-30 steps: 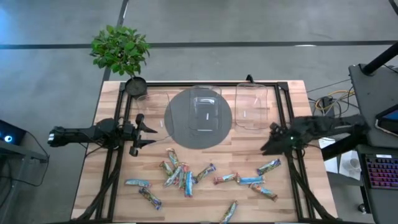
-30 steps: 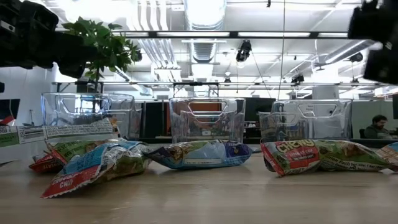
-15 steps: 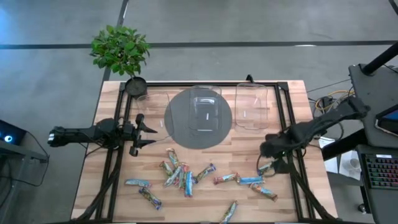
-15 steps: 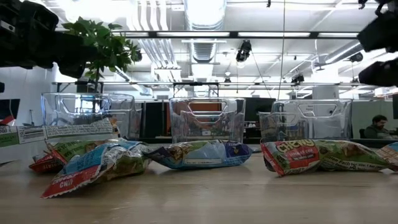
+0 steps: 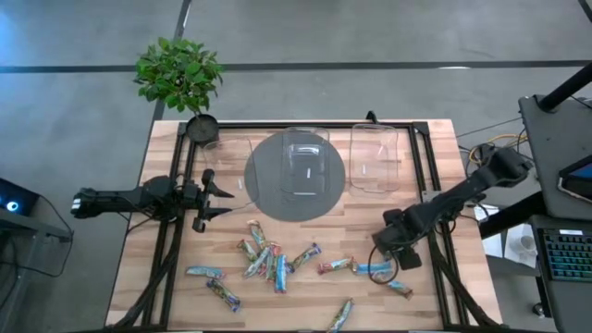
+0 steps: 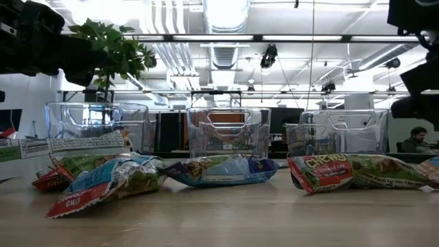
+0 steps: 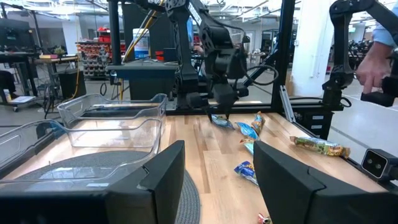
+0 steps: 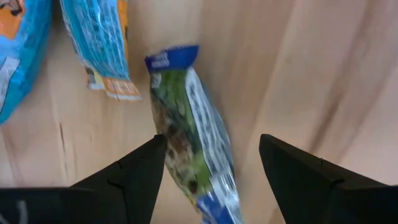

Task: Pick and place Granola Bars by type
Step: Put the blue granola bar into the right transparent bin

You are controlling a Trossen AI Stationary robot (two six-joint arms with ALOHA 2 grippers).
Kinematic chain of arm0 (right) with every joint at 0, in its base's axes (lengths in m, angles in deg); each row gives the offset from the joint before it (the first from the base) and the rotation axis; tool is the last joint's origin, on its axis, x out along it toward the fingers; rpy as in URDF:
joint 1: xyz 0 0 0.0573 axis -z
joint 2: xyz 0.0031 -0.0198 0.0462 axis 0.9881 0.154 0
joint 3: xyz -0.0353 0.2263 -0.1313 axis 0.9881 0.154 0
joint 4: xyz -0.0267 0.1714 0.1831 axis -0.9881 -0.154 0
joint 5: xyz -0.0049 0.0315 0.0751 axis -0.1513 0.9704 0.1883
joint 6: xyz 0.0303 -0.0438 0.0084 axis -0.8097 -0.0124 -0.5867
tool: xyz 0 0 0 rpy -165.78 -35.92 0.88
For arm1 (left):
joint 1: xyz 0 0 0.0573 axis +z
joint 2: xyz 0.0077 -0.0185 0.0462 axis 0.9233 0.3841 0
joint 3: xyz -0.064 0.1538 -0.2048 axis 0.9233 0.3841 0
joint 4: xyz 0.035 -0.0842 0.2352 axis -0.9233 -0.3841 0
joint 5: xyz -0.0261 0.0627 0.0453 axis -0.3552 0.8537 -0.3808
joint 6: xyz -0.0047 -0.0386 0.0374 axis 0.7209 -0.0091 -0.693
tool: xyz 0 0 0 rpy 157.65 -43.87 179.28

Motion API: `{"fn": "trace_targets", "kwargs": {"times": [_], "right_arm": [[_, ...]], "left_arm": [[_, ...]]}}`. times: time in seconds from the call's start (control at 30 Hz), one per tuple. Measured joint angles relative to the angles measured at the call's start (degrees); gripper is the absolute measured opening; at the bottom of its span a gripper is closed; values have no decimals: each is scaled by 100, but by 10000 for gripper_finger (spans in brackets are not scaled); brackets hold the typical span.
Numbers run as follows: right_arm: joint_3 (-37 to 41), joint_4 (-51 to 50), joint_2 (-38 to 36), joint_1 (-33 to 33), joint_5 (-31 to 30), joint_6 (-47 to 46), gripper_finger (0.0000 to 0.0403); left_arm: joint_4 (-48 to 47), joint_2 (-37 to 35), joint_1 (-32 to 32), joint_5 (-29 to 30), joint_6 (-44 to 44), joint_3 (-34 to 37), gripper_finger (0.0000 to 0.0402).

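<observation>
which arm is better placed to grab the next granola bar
Right. The right end effector is open and poised over a green and blue granola bar that lies between its fingers, among the bars on the table's right side. The left end effector waits open near the table's left edge, away from the bars.

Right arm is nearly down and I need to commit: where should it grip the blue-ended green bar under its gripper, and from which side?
Grip the green bar across its narrow middle, coming straight down from above. It lies flat on the table, and the open right gripper straddles it already, a finger outside each long edge. The crimped blue end is thin and would likely slip. Neighbouring blue bars lie apart, off that blue end.
</observation>
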Motion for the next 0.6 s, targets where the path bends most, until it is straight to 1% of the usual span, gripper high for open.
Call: {"fn": "trace_targets", "kwargs": {"times": [0.17,0.3,0.43,0.6], "right_arm": [[155,193,345,-15,17,-224,246],[190,212,504,-75,-92,-430,221],[212,208,414,-87,-291,-967,171],[227,149,24,-79,-397,-2121,82]], "left_arm": [[0,-1,-2,0,0,0,174],[0,0,-1,0,0,0,174],[0,0,0,0,0,0,174],[0,-1,-1,0,0,0,174]]}}
